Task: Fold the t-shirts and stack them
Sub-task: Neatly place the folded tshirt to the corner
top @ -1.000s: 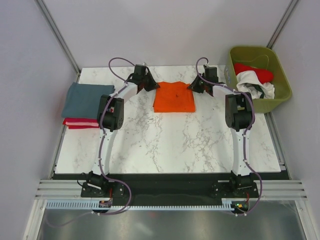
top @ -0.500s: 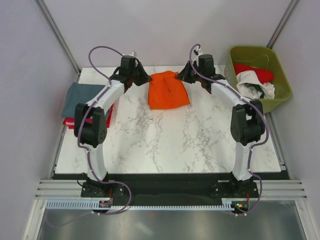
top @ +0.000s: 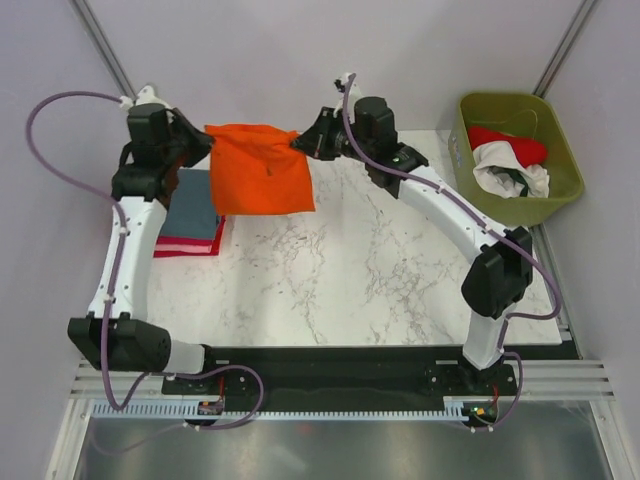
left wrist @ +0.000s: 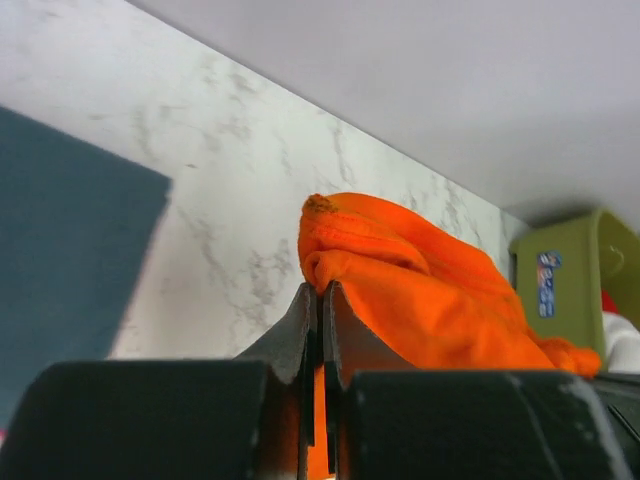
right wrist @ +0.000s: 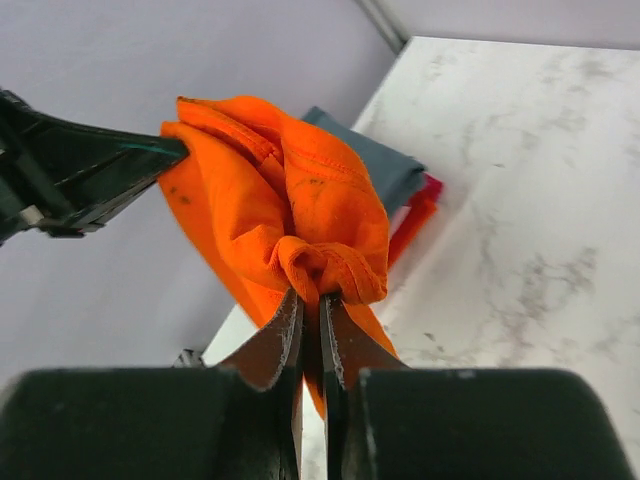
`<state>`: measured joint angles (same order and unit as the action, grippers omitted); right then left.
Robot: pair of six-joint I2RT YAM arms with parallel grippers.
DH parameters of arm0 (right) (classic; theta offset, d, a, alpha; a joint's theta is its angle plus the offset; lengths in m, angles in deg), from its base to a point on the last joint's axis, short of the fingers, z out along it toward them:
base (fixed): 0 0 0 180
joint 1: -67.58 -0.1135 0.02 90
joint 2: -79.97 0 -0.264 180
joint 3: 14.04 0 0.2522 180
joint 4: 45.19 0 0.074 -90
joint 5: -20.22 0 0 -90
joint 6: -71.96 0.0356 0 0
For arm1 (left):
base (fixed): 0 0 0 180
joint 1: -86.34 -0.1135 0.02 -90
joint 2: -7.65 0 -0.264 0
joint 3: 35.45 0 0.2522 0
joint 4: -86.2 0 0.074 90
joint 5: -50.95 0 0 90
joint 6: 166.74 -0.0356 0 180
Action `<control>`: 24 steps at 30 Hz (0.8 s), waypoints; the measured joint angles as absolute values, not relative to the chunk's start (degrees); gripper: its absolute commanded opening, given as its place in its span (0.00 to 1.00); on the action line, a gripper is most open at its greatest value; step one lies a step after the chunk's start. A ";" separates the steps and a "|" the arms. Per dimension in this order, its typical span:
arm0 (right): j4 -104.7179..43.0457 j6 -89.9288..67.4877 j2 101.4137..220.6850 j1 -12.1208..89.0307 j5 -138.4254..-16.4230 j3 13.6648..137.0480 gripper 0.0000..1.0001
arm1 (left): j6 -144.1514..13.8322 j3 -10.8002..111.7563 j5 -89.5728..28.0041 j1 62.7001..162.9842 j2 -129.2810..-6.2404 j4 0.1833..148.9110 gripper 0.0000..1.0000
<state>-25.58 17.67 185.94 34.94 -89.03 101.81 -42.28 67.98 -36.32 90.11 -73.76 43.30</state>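
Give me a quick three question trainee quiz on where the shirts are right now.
1. Which grippers are shut on the bright orange cotton t-shirt? A left only, B right only, C both.
2. True or false: the olive-green plastic bin is empty.
3. Fill in: the folded grey-blue t-shirt lies on a ___ one.
Key: 1 C, left gripper and right gripper. 2 False: red and white clothes inside. 3 Red.

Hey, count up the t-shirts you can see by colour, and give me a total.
orange t-shirt: 1
grey-blue t-shirt: 1
red t-shirts: 2
white t-shirt: 1
Total: 5
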 measured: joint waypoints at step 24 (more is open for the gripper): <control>-35.53 27.20 217.44 10.35 -76.61 130.02 0.00 | -49.87 70.14 -53.66 63.91 -70.39 30.73 0.02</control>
